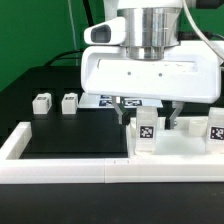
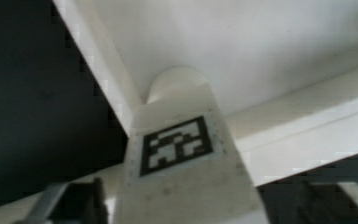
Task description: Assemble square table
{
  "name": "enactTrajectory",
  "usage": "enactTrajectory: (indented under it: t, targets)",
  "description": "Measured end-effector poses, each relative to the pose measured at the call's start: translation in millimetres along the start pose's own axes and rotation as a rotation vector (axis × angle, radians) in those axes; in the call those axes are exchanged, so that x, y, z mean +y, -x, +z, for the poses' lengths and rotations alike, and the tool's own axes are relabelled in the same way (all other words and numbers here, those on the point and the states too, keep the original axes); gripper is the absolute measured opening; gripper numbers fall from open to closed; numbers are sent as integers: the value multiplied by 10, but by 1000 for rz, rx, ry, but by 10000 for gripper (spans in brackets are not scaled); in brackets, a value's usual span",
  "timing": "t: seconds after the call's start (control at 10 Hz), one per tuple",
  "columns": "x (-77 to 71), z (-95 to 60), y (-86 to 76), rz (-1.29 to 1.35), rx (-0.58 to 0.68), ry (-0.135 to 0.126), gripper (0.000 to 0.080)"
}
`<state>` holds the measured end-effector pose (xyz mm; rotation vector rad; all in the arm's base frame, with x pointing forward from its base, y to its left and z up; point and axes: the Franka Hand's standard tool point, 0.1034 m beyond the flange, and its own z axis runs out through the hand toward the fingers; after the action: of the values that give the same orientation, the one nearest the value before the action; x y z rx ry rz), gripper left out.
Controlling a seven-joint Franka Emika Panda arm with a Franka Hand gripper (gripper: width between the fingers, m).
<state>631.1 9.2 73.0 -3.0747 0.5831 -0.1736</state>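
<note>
Black table (image 1: 60, 135), green backdrop. One leg (image 1: 146, 131) is seen upright between the gripper (image 1: 148, 119) fingers, on the top (image 1: 186, 148) just below it. It's not actually pinched yet. Leg-fitting seems underway, so a firm grip and a twist into the socket would be needed next.
</note>
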Motion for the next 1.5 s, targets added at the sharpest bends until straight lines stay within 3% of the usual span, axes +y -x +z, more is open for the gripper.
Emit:
enactTrajectory:
  t: [0.1, 0.2, 0.3, 0.6, 0.8, 0.9, 1.1, 1.4, 1.5]
  targets:
    - [3, 1, -1, -1, 0, 0, 411]
    - [0, 3, 2, 41, -1, -1, 411]
    - [12, 4, -2, 136, 0, 0, 289]
    - [35, 8, -5, 357, -2, 0, 289]
    - [63, 21, 24, 732, -15, -15, 289]
    - [75, 24, 30, 892, -22, -38, 289]
    - [135, 24, 47, 1135, -40, -112, 290]
    - [139, 30, 51, 1156, -41, -108, 290]
    - [129, 34, 55, 1130, -38, -105, 456]
